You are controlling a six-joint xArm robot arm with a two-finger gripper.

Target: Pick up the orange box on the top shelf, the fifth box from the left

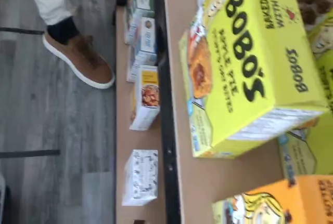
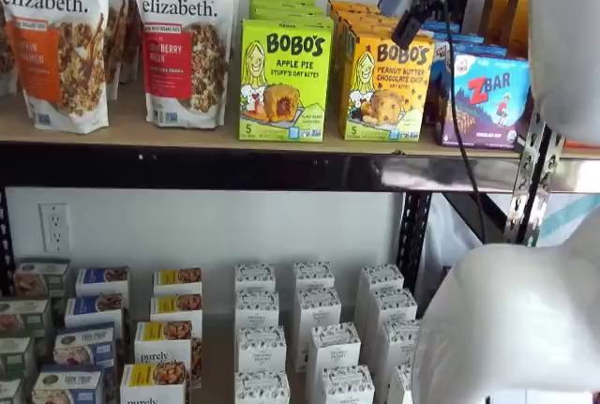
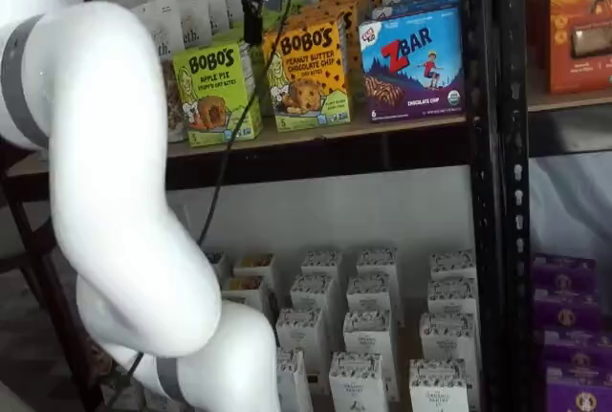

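Approach step. Gripper [image 2: 410,20] hangs in front of the orange box [image 2: 388,85], fingers side-on; jaws read as fully wide, nothing held. Box upright on the top shelf [image 2: 187,137], beside the lime Apple Pie box [image 2: 284,79]. Next: descend, straddle box, close

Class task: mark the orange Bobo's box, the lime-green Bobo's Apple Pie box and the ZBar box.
orange Bobo's box [image 2: 386,88], shelf view, front face.
lime-green Bobo's Apple Pie box [image 2: 284,81], shelf view, front face.
ZBar box [image 3: 413,66], shelf view, front face.

top shelf [image 2: 187,137]: orange box [image 2: 386,85] upright | Apple Pie box [image 2: 283,81] left | ZBar box [image 2: 487,99] right
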